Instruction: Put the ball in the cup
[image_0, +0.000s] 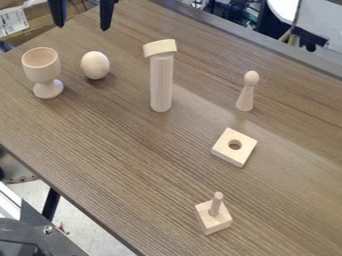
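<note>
While gripper (82, 25) hangs at top of view, its two fingers spread apart, hammer-shaped piece (161, 82) is near ball (95, 65), on side away from cup (41, 64). Farther off, peg figure (245, 92), square block with round hole (227, 150), small block with pin (212, 220). Pieces of pale, smooth-looking wood; table (120, 160) brown, streaky grain. Ball egg-like, on table, just beside upright goblet-shaped cup.

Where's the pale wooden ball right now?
The pale wooden ball sits on the brown table at the camera view's upper left, just right of the pale wooden goblet-shaped cup.
</note>
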